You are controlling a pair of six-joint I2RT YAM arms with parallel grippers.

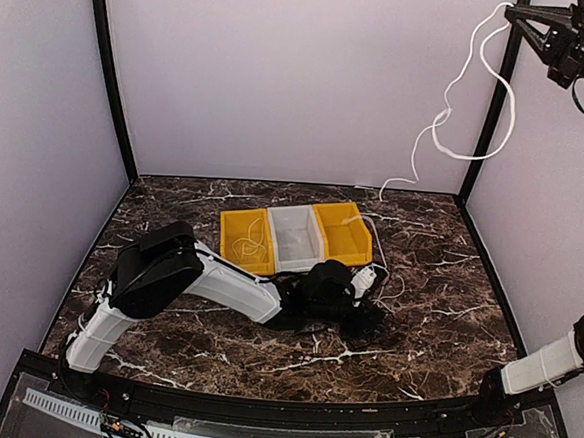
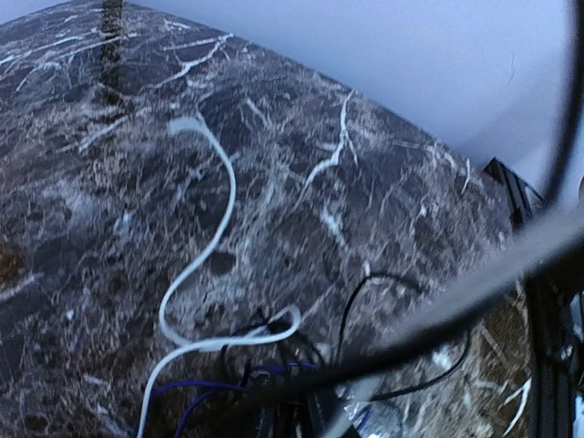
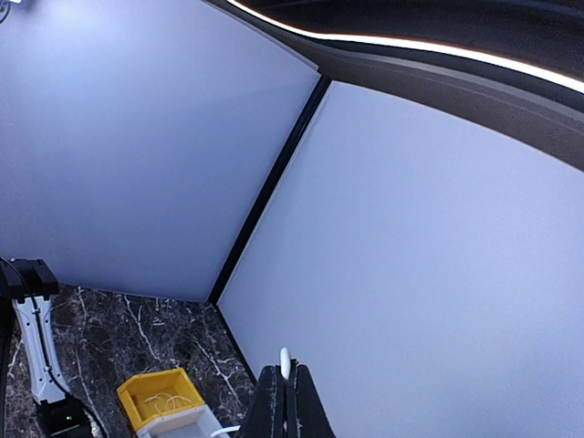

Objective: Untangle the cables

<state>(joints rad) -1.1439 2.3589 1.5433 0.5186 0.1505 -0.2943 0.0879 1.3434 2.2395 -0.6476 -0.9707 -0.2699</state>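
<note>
While the right hand (image 1: 515, 14) hangs way up top, pressed together partway along the white cable (image 1: 446, 112), the left hand (image 1: 364, 312) sits low on the desk (image 1: 445, 320).
That white cable droops in loops to the back of the desk, behind the bins (image 1: 296, 237). The left hand is just in front of those bins, over a knot with a black cable (image 2: 351, 297) and a bluish cable (image 2: 201, 385). It's only open a crack.
</note>
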